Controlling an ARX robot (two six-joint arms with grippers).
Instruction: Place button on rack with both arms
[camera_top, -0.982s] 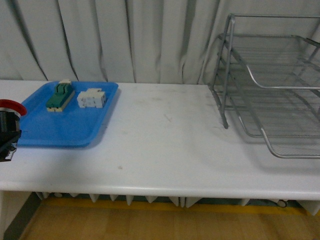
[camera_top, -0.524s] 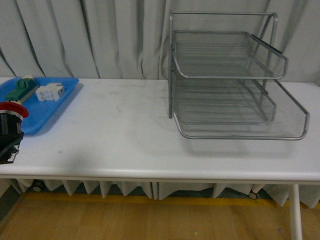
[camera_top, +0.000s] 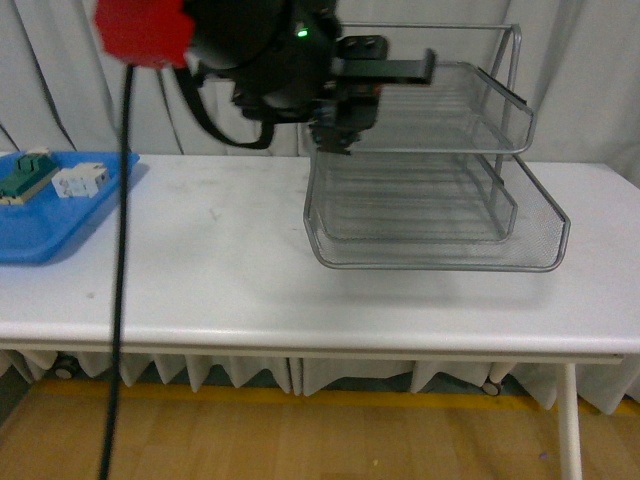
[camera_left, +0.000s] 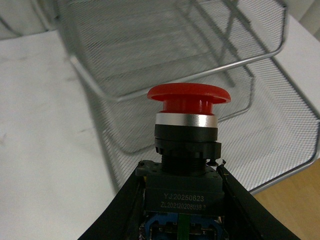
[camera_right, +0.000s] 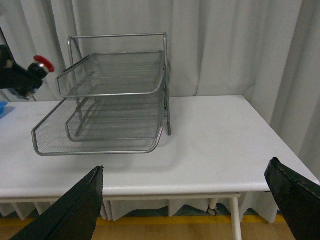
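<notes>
The left end effector (camera_left: 182, 202) is pinching the button (camera_left: 187, 145) by its black body, the red cap sticking out towards the rack (camera_left: 150, 75). It is holding the button up in the air, level with the top tier of the rack (camera_top: 430, 190) and just left of it, not touching the mesh. The rack is sitting on the right half of the white worktop (camera_top: 220, 270). The right end effector (camera_right: 185, 167) is hanging well to the right, its fingers (camera_right: 75, 210) spread wide with nothing between them. On the far left, a blue tray (camera_top: 40, 225) is carrying a green block (camera_top: 25, 175) and a white part (camera_top: 80, 180)
</notes>
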